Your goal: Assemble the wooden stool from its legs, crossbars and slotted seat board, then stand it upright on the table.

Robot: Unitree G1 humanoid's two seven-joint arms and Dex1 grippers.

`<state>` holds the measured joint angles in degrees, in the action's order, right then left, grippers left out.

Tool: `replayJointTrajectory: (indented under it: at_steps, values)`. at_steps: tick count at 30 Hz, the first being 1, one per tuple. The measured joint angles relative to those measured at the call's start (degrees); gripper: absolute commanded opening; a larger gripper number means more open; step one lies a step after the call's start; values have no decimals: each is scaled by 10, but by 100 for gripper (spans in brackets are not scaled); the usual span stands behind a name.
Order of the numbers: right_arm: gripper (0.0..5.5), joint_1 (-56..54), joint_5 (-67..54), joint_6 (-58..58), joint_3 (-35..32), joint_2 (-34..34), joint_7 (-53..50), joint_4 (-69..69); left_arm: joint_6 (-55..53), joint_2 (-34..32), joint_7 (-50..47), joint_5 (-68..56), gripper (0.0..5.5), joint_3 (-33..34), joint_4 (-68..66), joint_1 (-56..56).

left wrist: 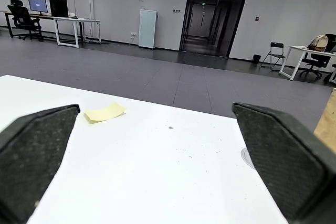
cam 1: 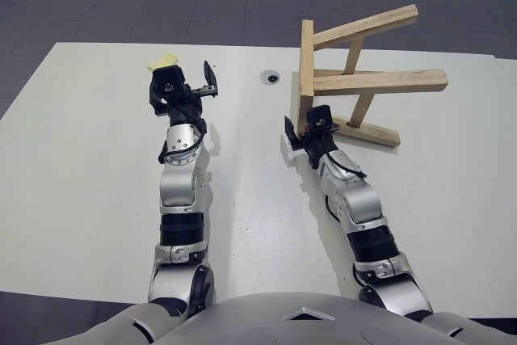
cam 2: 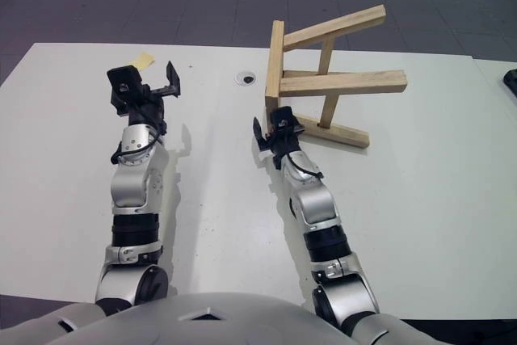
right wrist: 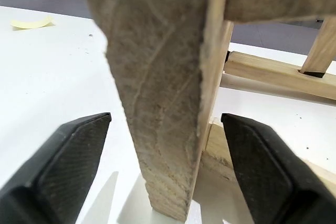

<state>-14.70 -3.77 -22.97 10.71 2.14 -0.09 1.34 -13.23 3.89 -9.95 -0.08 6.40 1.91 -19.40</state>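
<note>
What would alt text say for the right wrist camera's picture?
The edge of a wooden seat board stands upright between the open black fingers of the right gripper. Behind it, the stool's legs and a crossbar extend sideways above the white table.

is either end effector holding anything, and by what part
Nothing is held. The right end effector straddles the edge of the seat board, open, pads not touching; the left end effector is open and empty.

The stool [cam 1: 367,81] is bare, rough-grained pale wood, the desk [cam 1: 97,199] smooth matt white, the end effector pads [right wrist: 73,166] finely textured black, the note [left wrist: 105,112] paper.
</note>
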Motion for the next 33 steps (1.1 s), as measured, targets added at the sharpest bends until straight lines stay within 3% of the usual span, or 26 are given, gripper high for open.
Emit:
replayJointTrajectory:
  at_steps: [7, 16, 25, 33]
  values:
    - [226, -10, 18, 11, -5, -15, -1, 9, 0, 0, -6, 0, 540, -3, -11, 0]
    - [151, -10, -11, -12, -52, -37, 6, 2, 0, -1, -8, 0, 540, -5, -13, 0]
    - [151, -7, -104, -117, -116, -47, 46, -107, -1, -2, -19, 0, 540, 1, -19, 0]
    - [151, -33, -309, -273, -207, -71, -8, -241, -6, -1, -30, -2, 540, 15, -20, 0]
